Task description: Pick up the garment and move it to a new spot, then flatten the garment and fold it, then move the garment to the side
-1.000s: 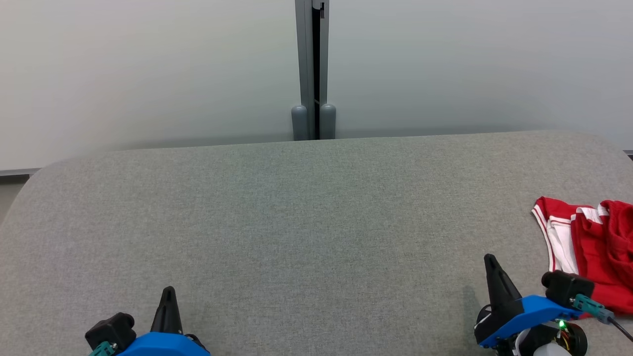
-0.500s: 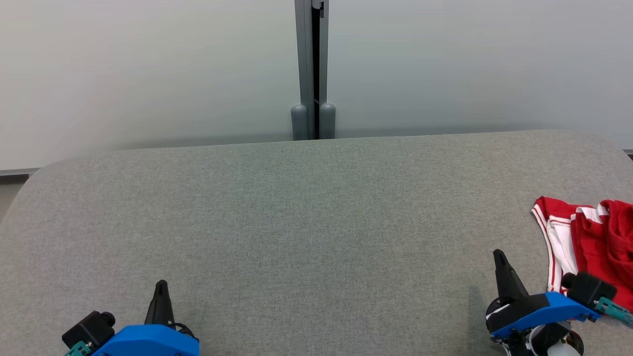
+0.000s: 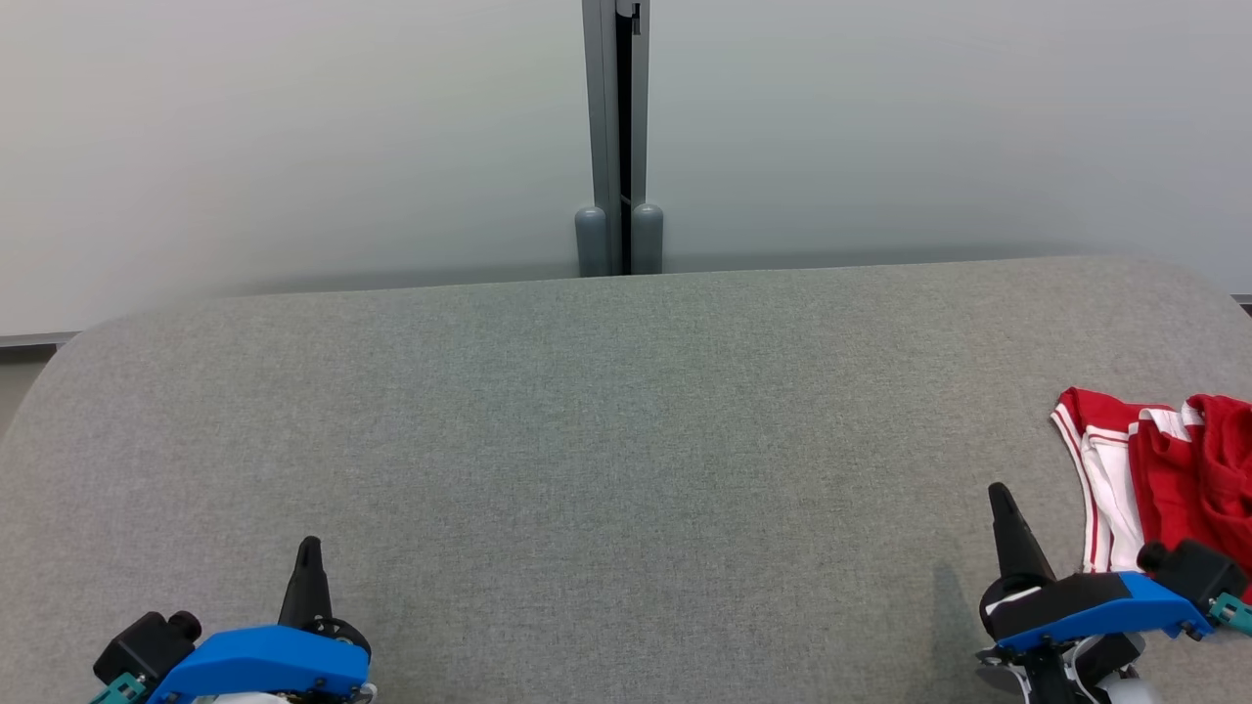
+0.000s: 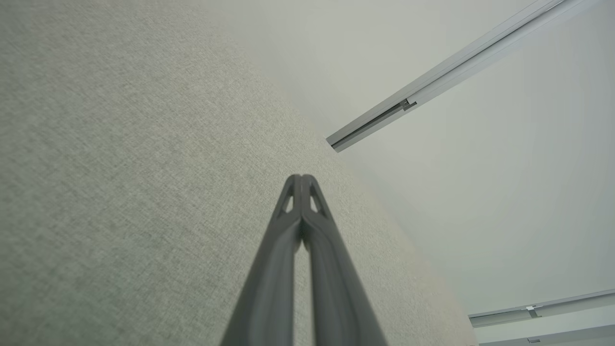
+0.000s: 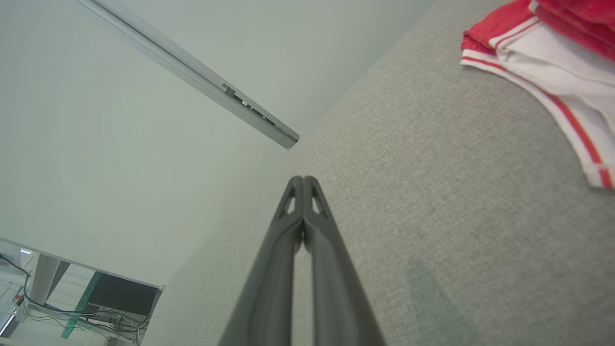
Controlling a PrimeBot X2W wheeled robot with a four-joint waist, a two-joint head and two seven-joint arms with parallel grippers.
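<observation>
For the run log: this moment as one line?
garment: folded, right of grey surface, untouched | left end effector: shut, empty | right end effector: shut, empty, beside garment

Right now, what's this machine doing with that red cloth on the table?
Nothing is being handled at this moment. The red and white fabric garment lies folded at the right edge of the grey cloth-covered table. The robot's right tool is shut and sits just beside the garment, its fingers clear of the cloth. The left tool, also shut, is at the near left over bare table. Neither tool holds anything.
</observation>
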